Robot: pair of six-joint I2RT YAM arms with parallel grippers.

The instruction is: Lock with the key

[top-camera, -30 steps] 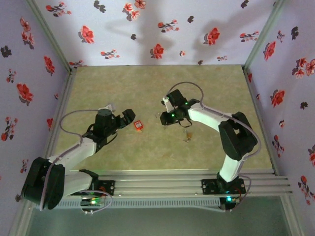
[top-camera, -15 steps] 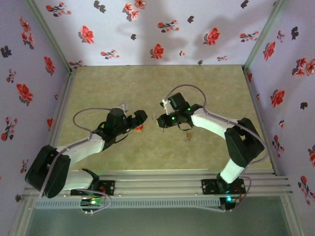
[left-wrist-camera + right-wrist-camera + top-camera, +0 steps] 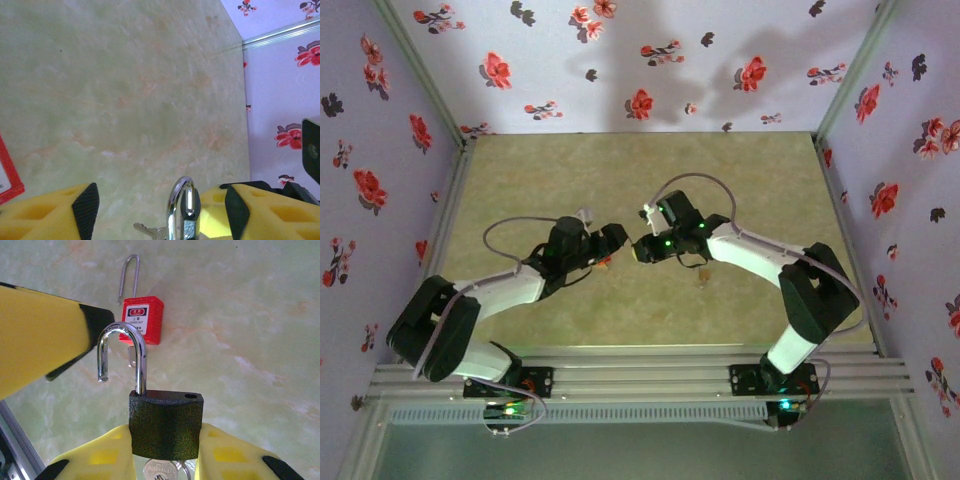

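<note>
- The desk (image 3: 550, 170) is a pale green, marbled sheet with faint orange veining, matt and flat
- Walls (image 3: 620, 60) close it in on three sides, papered in pale lilac with red and dark flowers; metal strips run along the corners, and an aluminium rail (image 3: 650, 380) crosses the near edge under both arm bases
- The two arms meet over the middle of the desk
- The right gripper (image 3: 165, 460) is clamped on the body of a black padlock (image 3: 166, 422), held upright with its silver shackle (image 3: 137, 355) swung open
- The key (image 3: 160, 472) sits in the underside of that padlock, its silver head showing between the yellow fingers
- The left gripper (image 3: 160, 205) stands partly open and grips nothing; the shackle rises between its fingers, close against the right-hand one and well apart from the other
- A red padlock (image 3: 142, 320) with a long thin shackle lies flat on the desk just beyond
- A small brass-coloured thing (image 3: 703, 272) lies beside the right arm
</note>
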